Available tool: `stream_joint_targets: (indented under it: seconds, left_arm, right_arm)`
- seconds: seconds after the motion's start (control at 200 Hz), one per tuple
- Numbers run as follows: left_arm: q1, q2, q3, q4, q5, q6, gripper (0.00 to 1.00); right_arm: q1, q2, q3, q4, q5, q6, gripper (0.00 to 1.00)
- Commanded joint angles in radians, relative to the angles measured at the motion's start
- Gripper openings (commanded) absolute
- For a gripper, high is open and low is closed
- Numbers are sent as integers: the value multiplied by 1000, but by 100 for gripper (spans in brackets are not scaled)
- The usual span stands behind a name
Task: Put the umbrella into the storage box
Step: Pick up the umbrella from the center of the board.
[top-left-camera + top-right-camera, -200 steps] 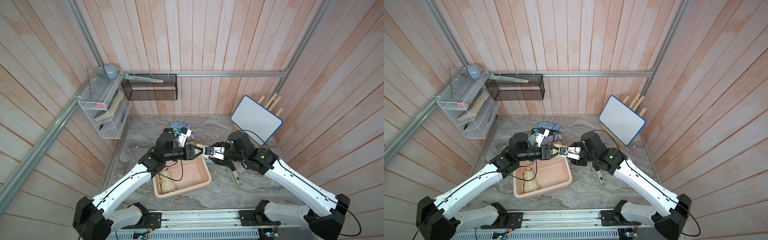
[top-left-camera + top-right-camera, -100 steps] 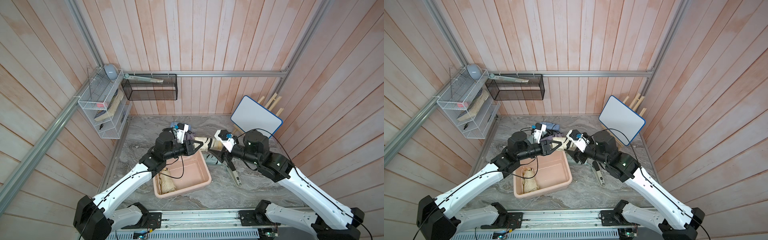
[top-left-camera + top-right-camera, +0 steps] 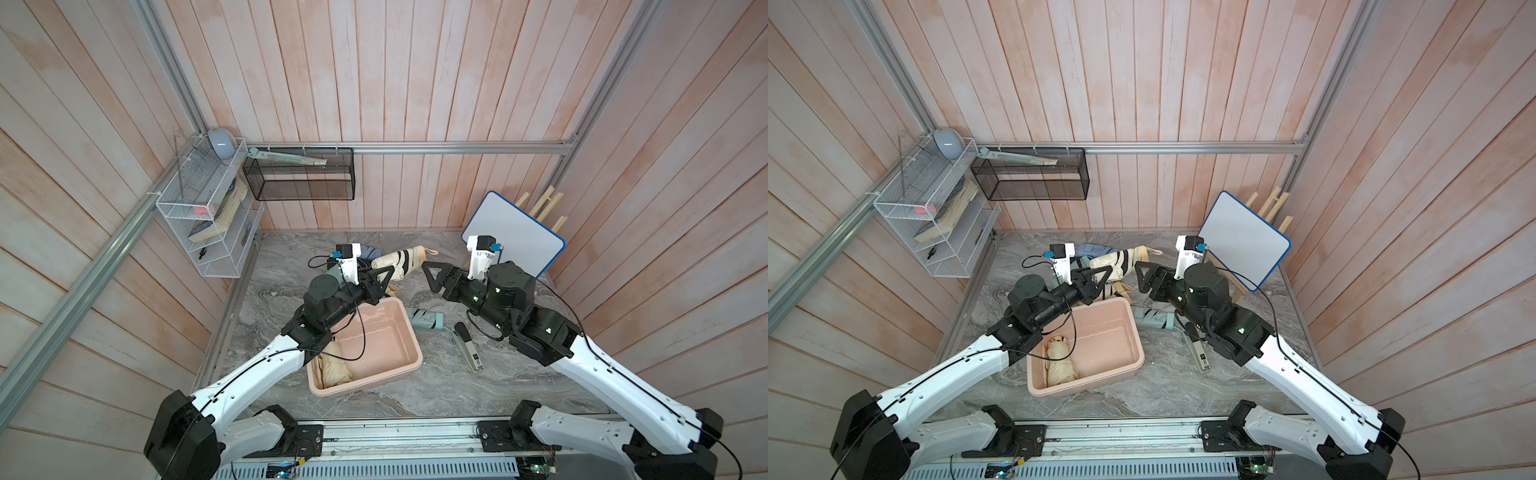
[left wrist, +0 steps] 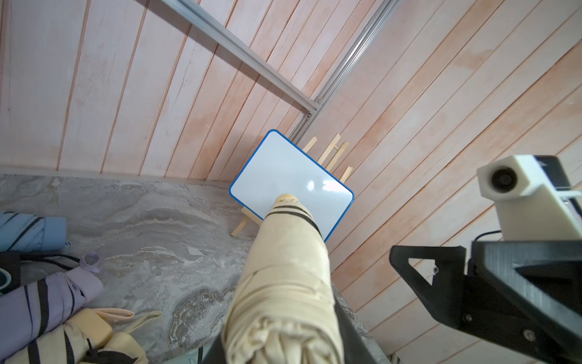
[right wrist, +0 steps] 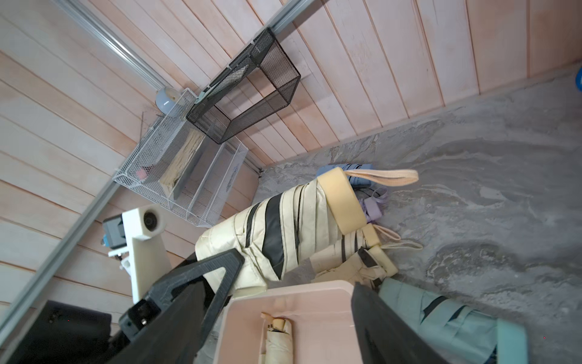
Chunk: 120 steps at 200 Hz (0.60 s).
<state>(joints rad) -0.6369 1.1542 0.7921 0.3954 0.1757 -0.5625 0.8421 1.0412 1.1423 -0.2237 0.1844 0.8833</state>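
Observation:
The umbrella (image 3: pixel 397 261) is cream with black stripes and folded. My left gripper (image 3: pixel 385 274) is shut on one end of it, holding it in the air over the back edge of the storage box (image 3: pixel 415 353). The left wrist view shows the umbrella (image 4: pixel 283 283) sticking out between the jaws. My right gripper (image 3: pixel 430 277) is open and empty, a short way right of the umbrella's free end. The pale pink box holds one cream umbrella (image 3: pixel 1061 361) along its left wall. Both top views show the held umbrella (image 3: pixel 1121 259) and the box (image 3: pixel 1138 353).
A teal umbrella (image 3: pixel 424 321) and a black-and-white stick-like item (image 3: pixel 467 347) lie right of the box. Blue (image 4: pixel 28 230), purple (image 4: pixel 47 302) and cream umbrellas lie behind it. A whiteboard (image 3: pixel 513 235) leans at back right. A black mesh basket (image 3: pixel 299 178) and white rack (image 3: pixel 208 216) hang on the walls.
My right gripper has let go of the striped umbrella, opened and drawn back to the right. My left gripper has kept its grip and raised the umbrella toward the back.

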Motion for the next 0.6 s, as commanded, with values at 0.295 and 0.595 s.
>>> stream_joint_targets:
  seconds: [0.295,0.595]
  left_arm:
    - [-16,-60,-33,320,25,346,0]
    - [-49,-83,-40,323,31,512,0]
  right_arm:
    - [40,112,-2,366,-73,583,88]
    - [45,159,-22,410,-89,668,91]
